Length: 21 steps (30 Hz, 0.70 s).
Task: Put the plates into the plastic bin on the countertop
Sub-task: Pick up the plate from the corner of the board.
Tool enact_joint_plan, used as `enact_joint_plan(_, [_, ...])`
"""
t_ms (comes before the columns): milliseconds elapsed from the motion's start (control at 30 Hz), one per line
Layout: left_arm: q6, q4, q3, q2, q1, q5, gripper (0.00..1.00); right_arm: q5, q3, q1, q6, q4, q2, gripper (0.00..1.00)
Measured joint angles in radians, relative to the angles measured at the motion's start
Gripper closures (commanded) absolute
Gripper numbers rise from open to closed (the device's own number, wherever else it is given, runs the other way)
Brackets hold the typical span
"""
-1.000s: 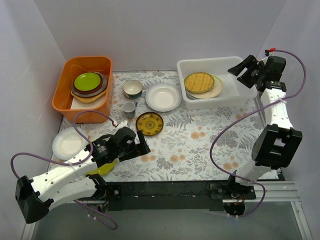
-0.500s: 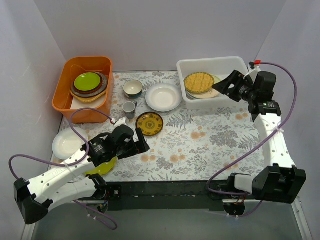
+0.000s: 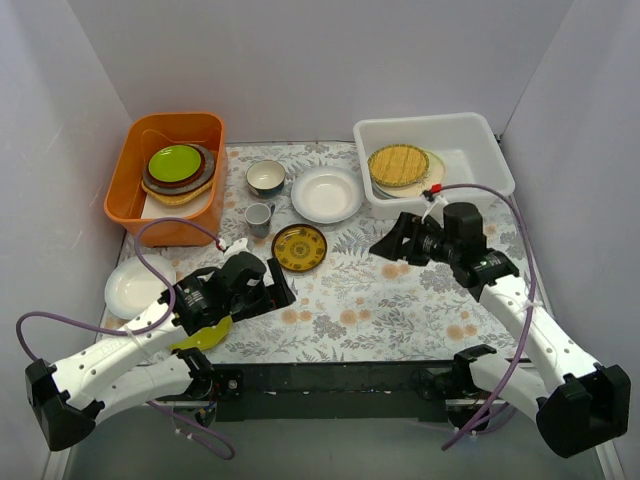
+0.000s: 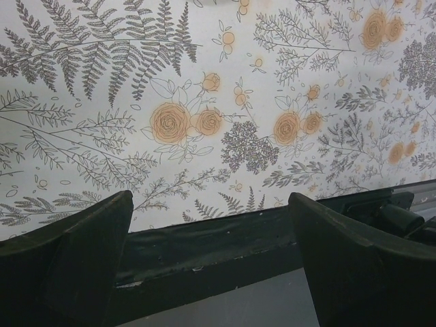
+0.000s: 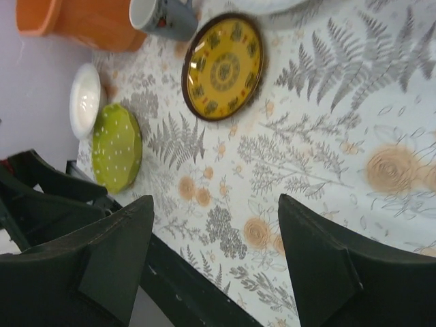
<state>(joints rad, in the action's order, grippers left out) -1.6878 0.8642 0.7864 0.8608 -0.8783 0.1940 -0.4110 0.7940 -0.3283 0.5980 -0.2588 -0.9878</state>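
Pale lilac walls close in the back and both sides. The countertop (image 3: pixel 400 290) wears a pale cloth with grey ferns and orange flowers, with a black rail along the near edge. The plastic bin (image 3: pixel 420 121) sits back right and holds a woven-straw plate (image 3: pixel 398 164) on top of a cream plate (image 3: pixel 434 180). The orange tub (image 3: pixel 135 195) sits back left with a stack of plates (image 3: pixel 174 162) inside, lime green on top. Between the tubs are a teal-lined bowl (image 3: pixel 266 177), a grey cup (image 3: pixel 259 216) and a plain white plate (image 3: pixel 327 194). The brown-and-yellow plate (image 3: pixel 299 247) lies in front of the cup. A second white plate (image 3: pixel 135 286) is at the left edge, and the lime dotted plate (image 3: pixel 205 338) is partly under the left arm. The right gripper (image 3: pixel 386 243) is over bare cloth just in front of the bin, to the right of the brown-and-yellow plate and apart from it. Its jaws are well apart and hold nothing. The right arm reaches in from the near right, forearm angled left, fingers pointing left. The left gripper (image 3: pixel 285 290) is low over the cloth, near front of the brown-and-yellow plate and not touching it. Its jaws are spread wide and empty. The left arm lies low and stretched from the near-left corner, and its wrist view shows only cloth and rail between the fingers (image 4: pixel 65 269).
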Motion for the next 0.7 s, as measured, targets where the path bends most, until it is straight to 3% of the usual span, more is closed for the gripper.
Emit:
enact_joint_plan(300, [-0.001, -0.003, 0.000, 0.033, 0.000, 0.004, 0.02, 0.103, -0.104, -0.257, 0.060, 0.034, -0.014, 0.20])
enact_joint_plan(700, [0.038, -0.035, 0.016, 0.158, 0.038, 0.003, 0.02, 0.208, -0.106, -0.580, 0.159, 0.237, -0.265, 0.21])
